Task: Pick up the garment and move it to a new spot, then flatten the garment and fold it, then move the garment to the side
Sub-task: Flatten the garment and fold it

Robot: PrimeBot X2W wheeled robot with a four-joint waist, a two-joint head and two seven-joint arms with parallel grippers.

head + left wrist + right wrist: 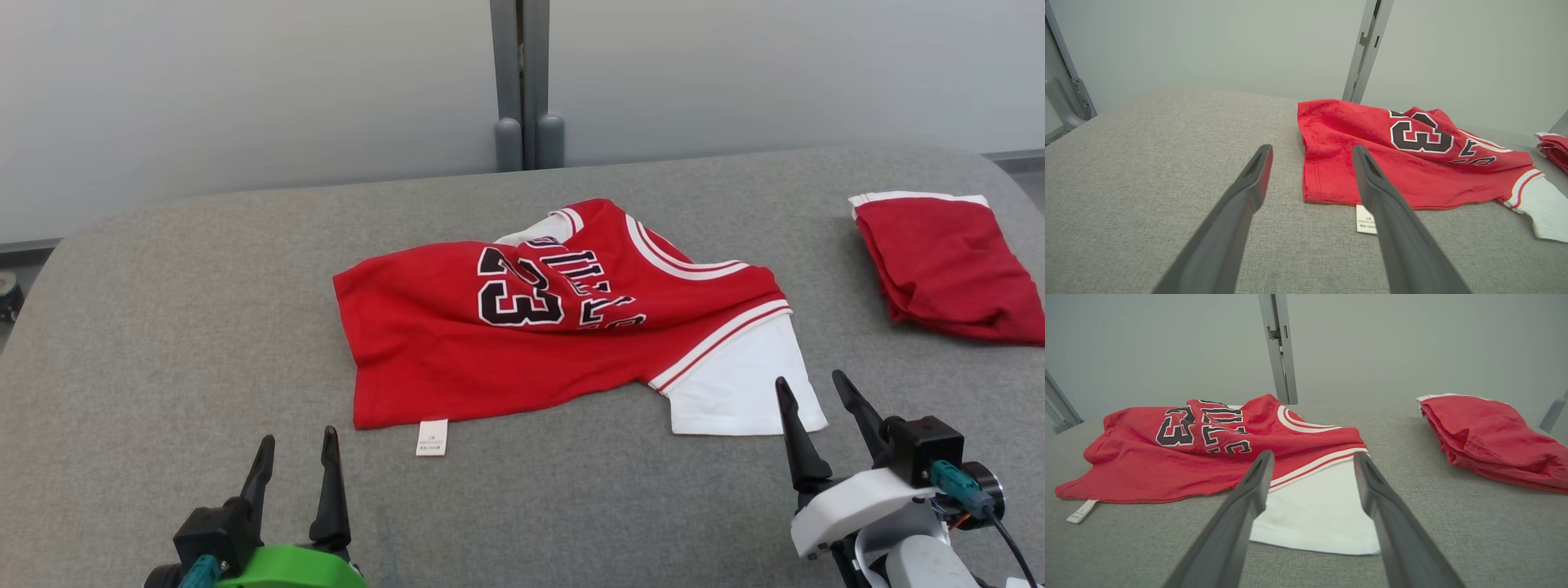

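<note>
Red jersey [457, 351] lengthwise left-right, collar rightward

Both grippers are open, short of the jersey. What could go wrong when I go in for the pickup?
1. The right gripper faces the white sleeve; pinching only that could lift the jersey lopsided.
2. The left gripper is near the care label and might catch just that.
3. The folded red garment lies on the right; a carry that way could knock it.
</note>
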